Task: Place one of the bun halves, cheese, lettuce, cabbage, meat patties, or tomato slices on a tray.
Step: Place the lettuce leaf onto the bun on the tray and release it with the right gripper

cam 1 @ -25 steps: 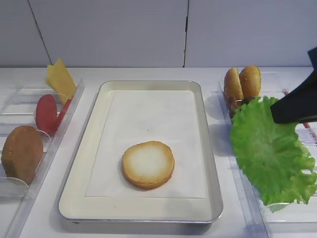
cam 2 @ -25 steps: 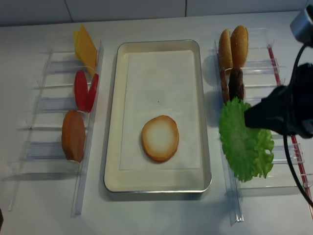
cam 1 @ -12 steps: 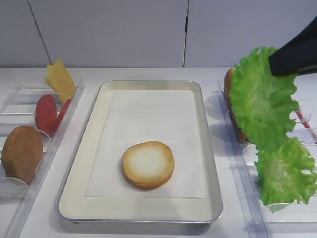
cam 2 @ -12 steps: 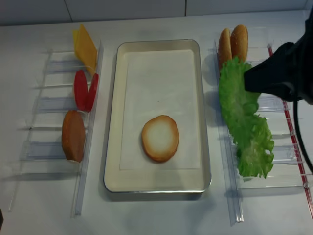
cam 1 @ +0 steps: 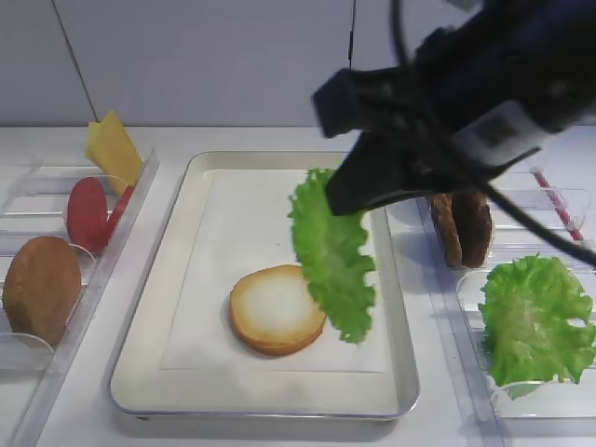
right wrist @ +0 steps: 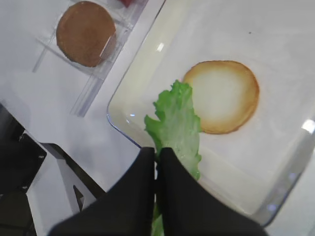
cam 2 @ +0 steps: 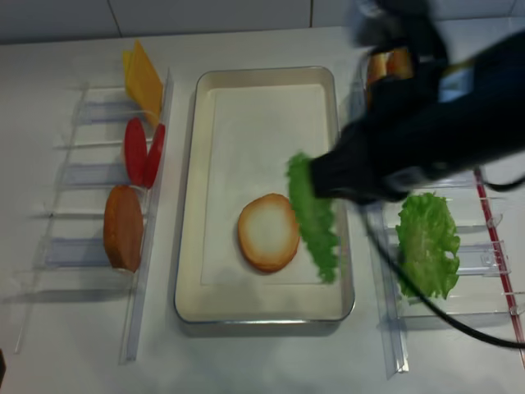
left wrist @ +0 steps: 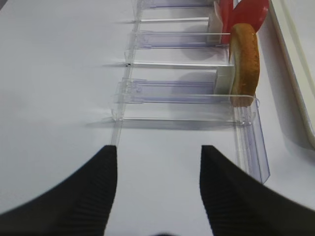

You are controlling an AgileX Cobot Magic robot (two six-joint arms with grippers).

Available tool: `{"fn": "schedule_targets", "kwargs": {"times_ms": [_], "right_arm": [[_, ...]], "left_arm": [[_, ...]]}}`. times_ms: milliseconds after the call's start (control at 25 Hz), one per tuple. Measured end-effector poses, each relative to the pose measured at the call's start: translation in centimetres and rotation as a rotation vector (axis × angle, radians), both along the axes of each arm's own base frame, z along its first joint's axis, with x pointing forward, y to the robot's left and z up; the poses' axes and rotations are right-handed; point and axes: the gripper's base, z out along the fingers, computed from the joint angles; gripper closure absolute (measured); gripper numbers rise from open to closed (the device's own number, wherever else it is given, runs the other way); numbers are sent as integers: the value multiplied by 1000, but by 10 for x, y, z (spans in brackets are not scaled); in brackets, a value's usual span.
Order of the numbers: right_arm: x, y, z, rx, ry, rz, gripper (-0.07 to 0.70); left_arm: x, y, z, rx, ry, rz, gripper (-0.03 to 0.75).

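Green lettuce leaf (cam 1: pixel 333 265) dangling limp over tray (cam 1: pixel 177 233) | right gripper (right wrist: pixel 156 155) jaws pinching its frilly edge | light, floppy, probably tear-prone

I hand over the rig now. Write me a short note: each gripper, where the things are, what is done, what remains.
Right gripper: shut on the lettuce leaf, hanging above the tray, beside the bun half.
Left gripper: open, holding nothing, over the bare table by the left bins.
Done: bun half lies flat on the tray liner.
Left: lower the leaf onto the tray and release.
A second lettuce leaf sits in the right bin.
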Motion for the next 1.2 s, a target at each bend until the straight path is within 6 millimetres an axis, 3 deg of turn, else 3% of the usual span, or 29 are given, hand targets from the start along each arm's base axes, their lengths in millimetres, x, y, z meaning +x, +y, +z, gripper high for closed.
{"fn": "schedule_targets", "kwargs": {"times_ms": [360, 640, 800, 1200], "right_arm": [[43, 67, -33, -64, 72, 66, 596], [49, 100, -52, -78, 96, 108, 596], [53, 107, -62, -104, 92, 119, 596], [70, 106, -96, -277, 50, 99, 596]], "left_arm": [[0, 0, 0, 0, 0, 0, 323], [0, 0, 0, 0, 0, 0, 323], [0, 0, 0, 0, 0, 0, 323], [0, 0, 0, 0, 0, 0, 323]]}}
